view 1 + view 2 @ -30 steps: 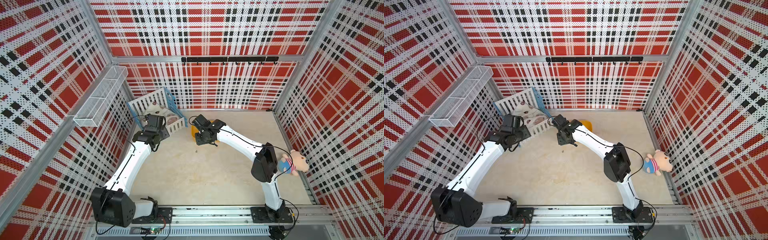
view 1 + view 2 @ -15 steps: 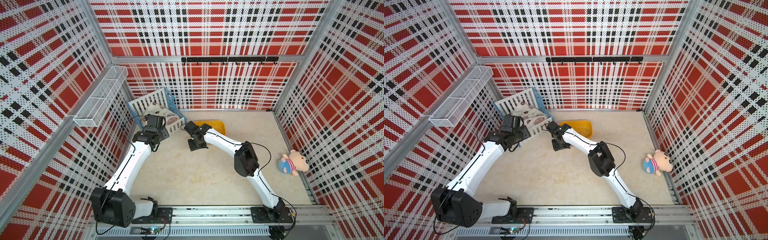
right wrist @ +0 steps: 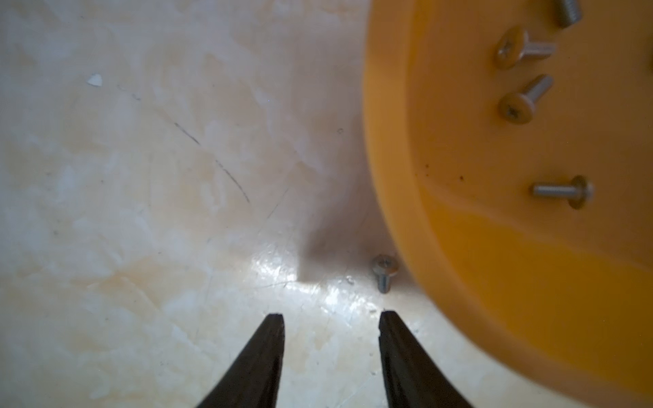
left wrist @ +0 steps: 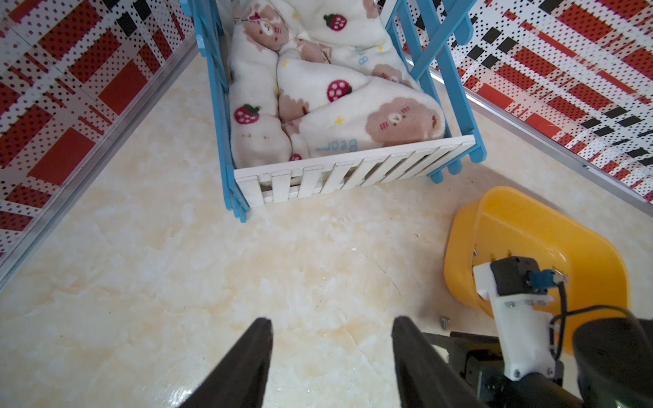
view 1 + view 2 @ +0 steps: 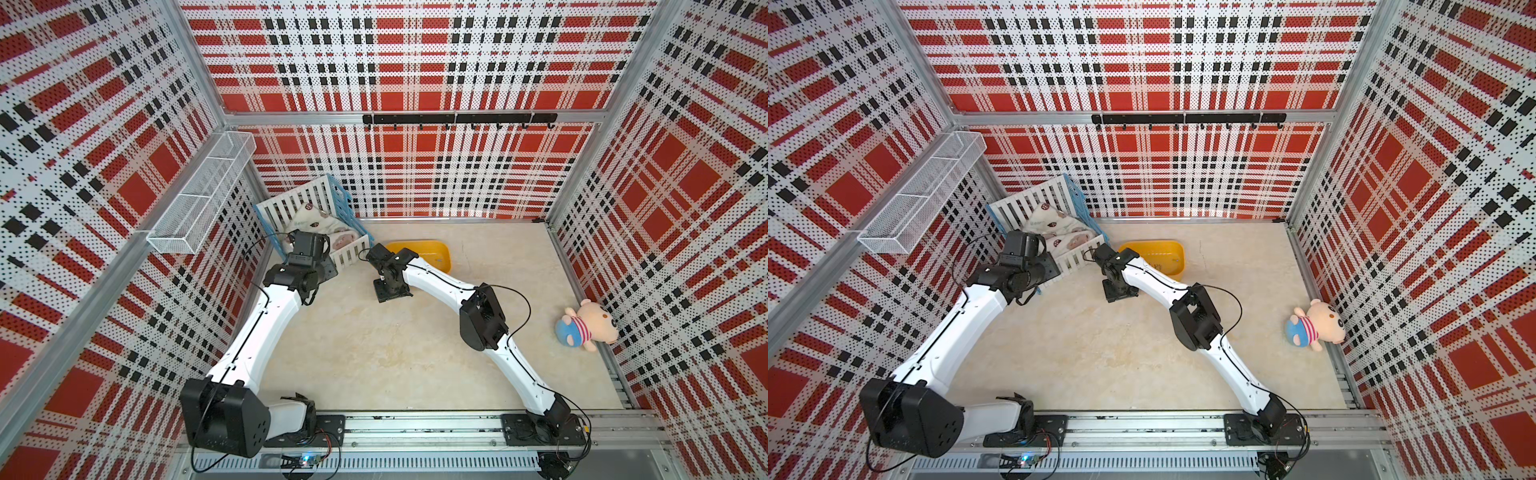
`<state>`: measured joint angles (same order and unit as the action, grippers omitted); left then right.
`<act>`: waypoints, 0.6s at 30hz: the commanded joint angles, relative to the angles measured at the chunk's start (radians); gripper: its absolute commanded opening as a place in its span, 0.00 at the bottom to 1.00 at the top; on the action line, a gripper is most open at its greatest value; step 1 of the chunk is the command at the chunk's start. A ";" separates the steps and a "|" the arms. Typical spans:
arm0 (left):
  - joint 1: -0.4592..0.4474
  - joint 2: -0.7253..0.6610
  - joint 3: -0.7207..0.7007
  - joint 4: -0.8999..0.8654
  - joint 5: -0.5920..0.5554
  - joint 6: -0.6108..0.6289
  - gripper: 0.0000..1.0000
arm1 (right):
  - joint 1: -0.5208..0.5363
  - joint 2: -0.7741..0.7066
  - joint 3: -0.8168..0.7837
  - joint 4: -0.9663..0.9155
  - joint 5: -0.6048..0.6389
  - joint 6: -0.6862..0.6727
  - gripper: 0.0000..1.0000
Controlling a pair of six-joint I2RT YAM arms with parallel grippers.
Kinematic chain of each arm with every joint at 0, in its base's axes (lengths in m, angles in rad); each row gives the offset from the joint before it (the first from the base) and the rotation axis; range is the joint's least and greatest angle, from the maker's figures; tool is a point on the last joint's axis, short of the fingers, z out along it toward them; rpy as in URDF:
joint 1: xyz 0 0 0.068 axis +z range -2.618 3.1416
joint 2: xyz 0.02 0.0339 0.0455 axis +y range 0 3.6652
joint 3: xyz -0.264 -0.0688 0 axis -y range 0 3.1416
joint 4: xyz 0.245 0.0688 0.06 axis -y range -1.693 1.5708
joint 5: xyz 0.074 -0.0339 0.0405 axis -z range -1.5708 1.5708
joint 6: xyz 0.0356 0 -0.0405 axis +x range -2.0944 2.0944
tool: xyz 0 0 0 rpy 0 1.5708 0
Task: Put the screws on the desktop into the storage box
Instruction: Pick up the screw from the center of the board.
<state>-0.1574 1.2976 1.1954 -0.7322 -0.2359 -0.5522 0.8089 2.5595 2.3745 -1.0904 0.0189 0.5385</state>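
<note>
Showing only in wrist views: screw (image 3: 384,270) beside storage box (image 3: 388,141); right pincer (image 3: 331,316) released, empty; left pincer (image 4: 332,320) released.

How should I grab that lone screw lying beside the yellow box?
Probably the shank of the screw, just under its head, coming down from above: it lies close to the storage box, leaving the open right tool only a narrow gap on that side.
</note>
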 commanded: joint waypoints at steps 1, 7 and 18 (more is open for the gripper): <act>0.008 -0.024 -0.010 0.011 0.006 0.010 0.60 | -0.017 0.033 0.018 -0.021 0.016 -0.022 0.49; 0.008 -0.023 -0.011 0.011 0.006 0.010 0.60 | -0.029 0.020 -0.016 -0.002 0.042 -0.022 0.49; 0.010 -0.025 -0.016 0.011 0.005 0.012 0.60 | -0.047 0.030 -0.041 0.009 0.036 -0.011 0.27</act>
<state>-0.1574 1.2957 1.1934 -0.7322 -0.2356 -0.5518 0.7685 2.5793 2.3661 -1.0863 0.0486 0.5194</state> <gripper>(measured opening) 0.604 0.290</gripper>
